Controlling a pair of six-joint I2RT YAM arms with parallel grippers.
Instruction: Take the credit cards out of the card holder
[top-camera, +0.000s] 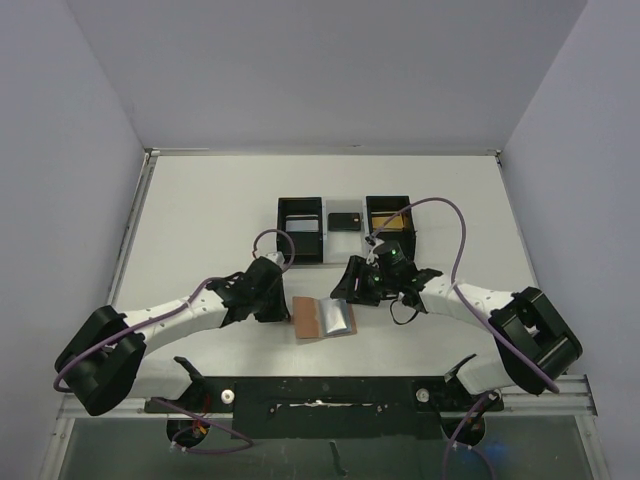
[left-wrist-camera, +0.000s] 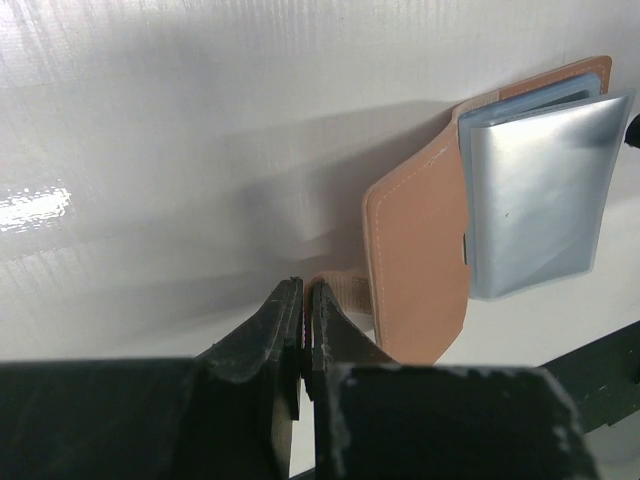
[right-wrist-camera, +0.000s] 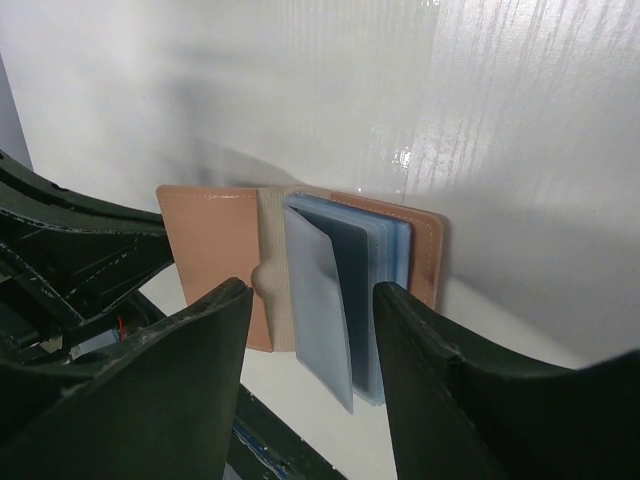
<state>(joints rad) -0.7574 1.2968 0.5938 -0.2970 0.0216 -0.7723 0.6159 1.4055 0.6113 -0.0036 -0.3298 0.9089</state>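
The card holder (top-camera: 322, 318), a tan leather wallet, lies open on the table between my arms. Its light blue pockets (right-wrist-camera: 340, 290) fan up, and I see no card in them. My left gripper (left-wrist-camera: 303, 285) is shut on the wallet's side tab (left-wrist-camera: 352, 292) at its left edge; it also shows in the top view (top-camera: 285, 305). My right gripper (right-wrist-camera: 312, 290) is open, with its fingers either side of the blue pockets, just above the wallet's right half (top-camera: 350, 292). A silver-grey card (top-camera: 300, 223), a black card (top-camera: 345, 219) and a gold card (top-camera: 385, 216) lie in the tray.
The black three-compartment tray (top-camera: 322, 240) with a white middle stands just behind the wallet, close behind both grippers. The arms' black base rail (top-camera: 320, 395) runs along the near table edge. Grey walls enclose the table on three sides.
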